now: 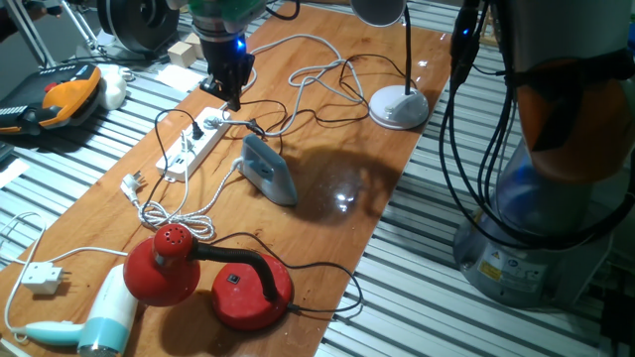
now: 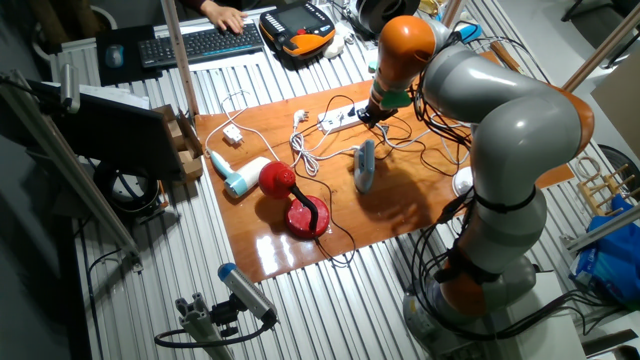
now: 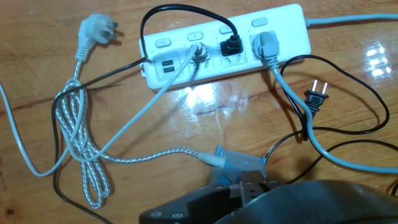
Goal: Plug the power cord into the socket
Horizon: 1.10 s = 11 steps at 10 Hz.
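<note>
You've got bright overhead light with glare patches on the glossy desk near the blue iron. Hand view is sharp on the socket, but its bottom edge is dark and blurred.

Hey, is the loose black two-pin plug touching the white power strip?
Apart. The hand view shows bare wood between the two-pin plug and the power strip.

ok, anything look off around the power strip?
Nothing looks damaged or spilled. Two plugs lie loose on the table: a black two-pin plug right of the power strip, and the braided cord's white plug to its left. Cables cross in a tangle. I cannot tell whether the seated black plug is fully in.
</note>
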Each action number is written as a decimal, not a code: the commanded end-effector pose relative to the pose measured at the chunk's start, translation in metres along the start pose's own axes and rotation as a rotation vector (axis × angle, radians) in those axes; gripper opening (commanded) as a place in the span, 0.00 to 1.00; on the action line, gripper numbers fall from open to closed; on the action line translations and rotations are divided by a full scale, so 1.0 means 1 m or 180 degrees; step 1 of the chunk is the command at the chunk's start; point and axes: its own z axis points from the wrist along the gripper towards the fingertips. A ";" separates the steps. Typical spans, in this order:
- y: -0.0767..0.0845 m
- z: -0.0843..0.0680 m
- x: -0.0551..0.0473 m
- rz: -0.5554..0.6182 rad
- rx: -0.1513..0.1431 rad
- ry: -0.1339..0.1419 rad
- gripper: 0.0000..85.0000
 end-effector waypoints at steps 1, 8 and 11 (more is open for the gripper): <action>0.000 0.000 0.000 0.0005 0.0000 0.0000 0.00; -0.001 -0.001 -0.001 0.0034 -0.0003 -0.0019 0.00; -0.001 -0.001 0.000 0.0044 -0.0010 -0.0043 0.00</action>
